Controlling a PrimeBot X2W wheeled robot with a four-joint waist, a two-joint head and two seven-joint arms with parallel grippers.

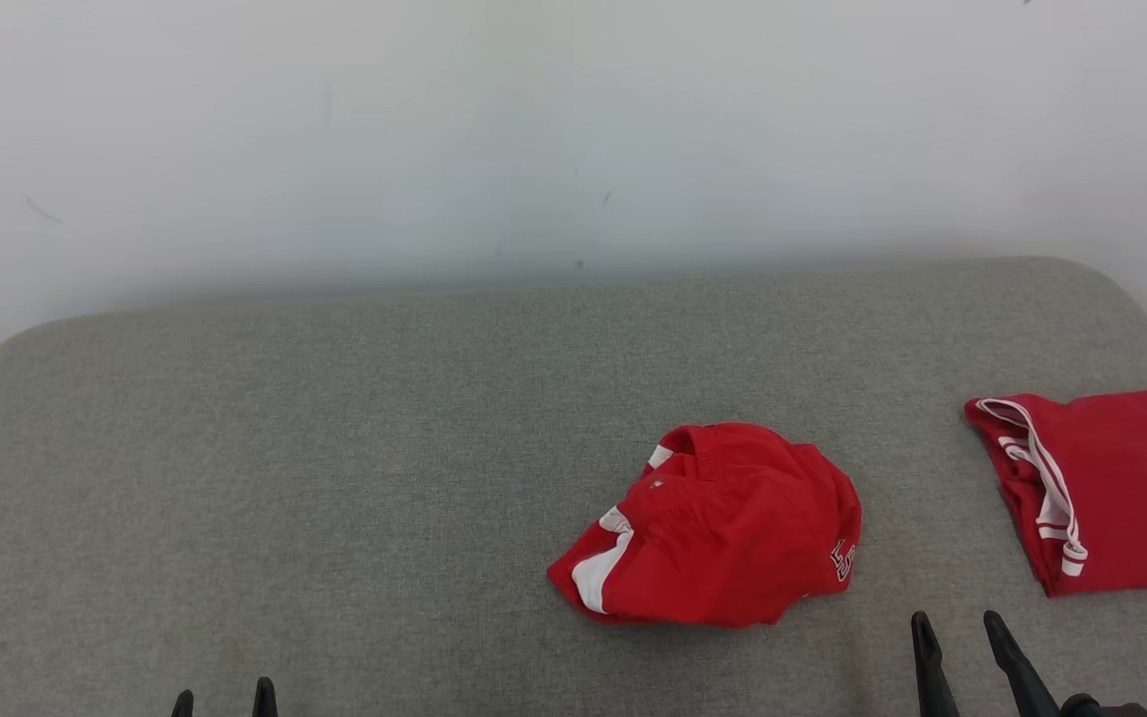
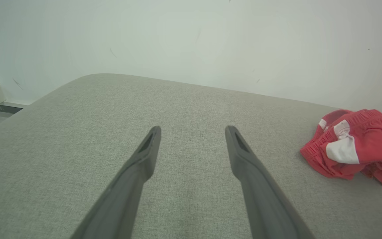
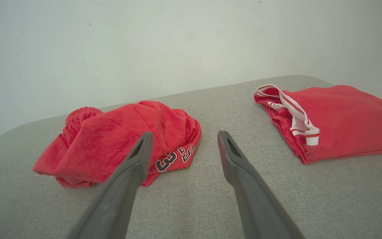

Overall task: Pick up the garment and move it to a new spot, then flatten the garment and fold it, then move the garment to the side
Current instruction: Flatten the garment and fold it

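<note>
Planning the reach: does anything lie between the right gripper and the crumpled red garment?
Nothing. In the head view, a bare stretch of grey cushion separates the open right gripper from the crumpled red garment.

Free surface [image 1: 235, 478] left, garment [image 1: 723, 528] centre, folded jersey [image 1: 1121, 488] right

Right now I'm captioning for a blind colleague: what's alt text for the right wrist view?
A crumpled red garment lies on a grey cushion just beyond the open right gripper; a folded red garment with white trim lies apart at the view's right.
</note>
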